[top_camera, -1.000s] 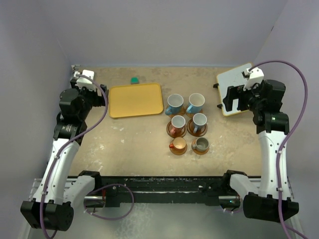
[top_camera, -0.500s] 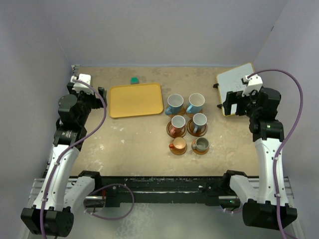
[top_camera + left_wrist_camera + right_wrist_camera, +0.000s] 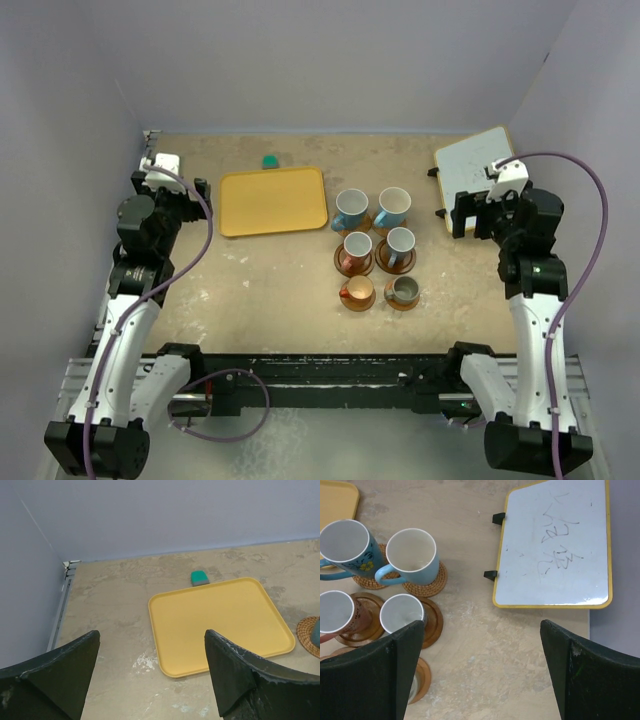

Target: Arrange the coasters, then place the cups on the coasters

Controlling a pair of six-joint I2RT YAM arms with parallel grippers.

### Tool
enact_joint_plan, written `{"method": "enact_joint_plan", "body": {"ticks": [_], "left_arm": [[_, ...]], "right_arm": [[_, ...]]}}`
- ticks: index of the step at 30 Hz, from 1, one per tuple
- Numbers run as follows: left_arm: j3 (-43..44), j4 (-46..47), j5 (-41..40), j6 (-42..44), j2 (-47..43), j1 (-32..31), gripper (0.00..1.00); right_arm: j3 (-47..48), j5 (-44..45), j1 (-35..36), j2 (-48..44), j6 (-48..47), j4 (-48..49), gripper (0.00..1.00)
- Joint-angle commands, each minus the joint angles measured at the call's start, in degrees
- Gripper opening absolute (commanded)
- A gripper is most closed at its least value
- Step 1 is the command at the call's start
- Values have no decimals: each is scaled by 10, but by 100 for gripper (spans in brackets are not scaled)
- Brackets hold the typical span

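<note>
We see six smooth round cups (image 3: 394, 207) on woven and wooden coasters (image 3: 431, 588); left gripper (image 3: 151, 645) and right gripper (image 3: 482, 630) released, empty.

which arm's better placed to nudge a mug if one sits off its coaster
Probably right. The right gripper, open, hovers beside the small handled mugs on round brown coasters; the left gripper, open, faces the yellow rectangular tray.

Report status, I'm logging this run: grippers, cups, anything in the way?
Left gripper, right gripper open, empty. Six cups on six coasters. Nothing blocking.
</note>
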Motion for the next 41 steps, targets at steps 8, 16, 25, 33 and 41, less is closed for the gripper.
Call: {"method": "enact_joint_plan", "body": {"ticks": [8, 16, 25, 33, 41], "left_arm": [[-5, 32, -2, 10, -16, 7, 83], [-2, 21, 18, 15, -18, 8, 83], [1, 13, 36, 15, -15, 9, 84], [2, 12, 37, 16, -15, 10, 84], [2, 9, 42, 17, -16, 12, 85]], "right_arm": [[1, 18, 2, -33, -16, 15, 100], [-27, 23, 2, -52, -20, 20, 100], [-27, 20, 3, -53, -19, 14, 100], [-27, 14, 3, -49, -20, 13, 100], [-27, 9, 3, -47, -20, 11, 100]]}}
